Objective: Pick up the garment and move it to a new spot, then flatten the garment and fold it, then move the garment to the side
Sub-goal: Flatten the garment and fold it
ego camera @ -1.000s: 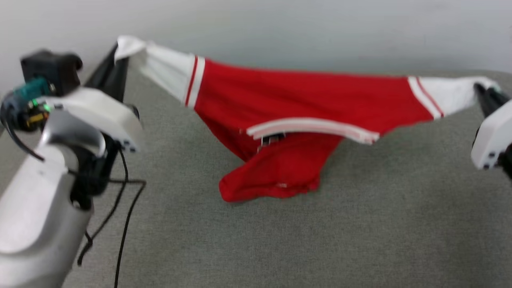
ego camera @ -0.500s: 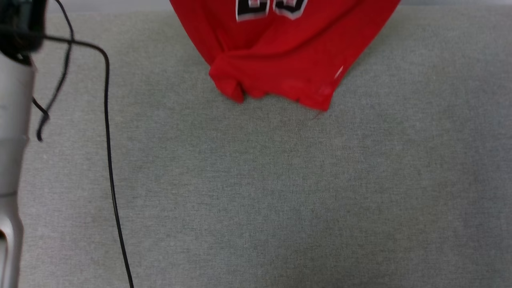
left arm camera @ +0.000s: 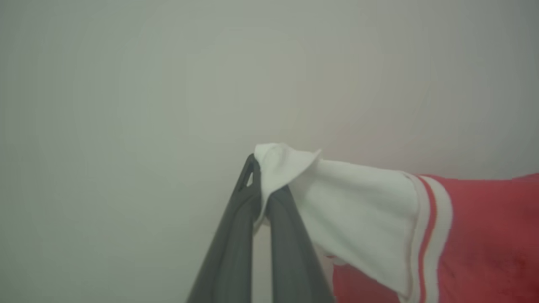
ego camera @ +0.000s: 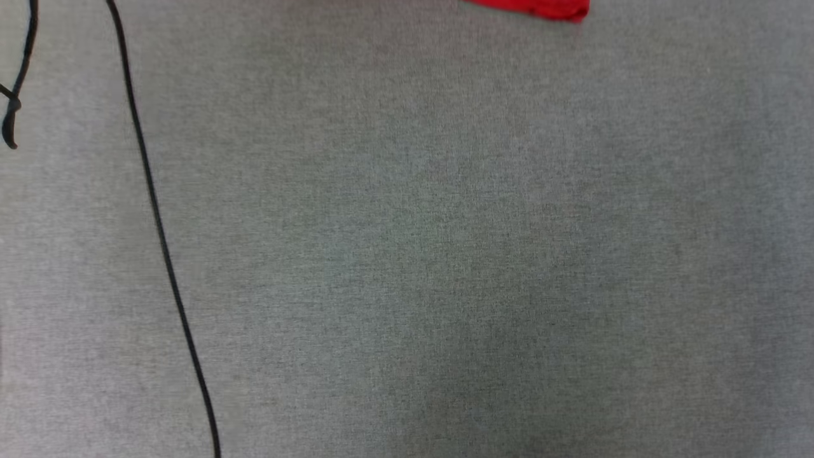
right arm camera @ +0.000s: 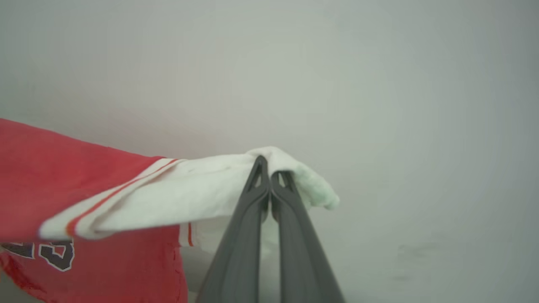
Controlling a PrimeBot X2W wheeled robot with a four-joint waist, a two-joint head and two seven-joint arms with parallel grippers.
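The garment (left arm camera: 484,235) hangs stretched above the grey surface (ego camera: 407,254), long axis running sleeve to sleeve, the left gripper (left arm camera: 263,185) clamped tight on one white sleeve tip (left arm camera: 286,164) and the right gripper (right arm camera: 269,168) on the other, so laying it flat likely needs both lowering together

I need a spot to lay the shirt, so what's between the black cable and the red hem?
Head view: the grey surface between the black cable and the garment is bare.
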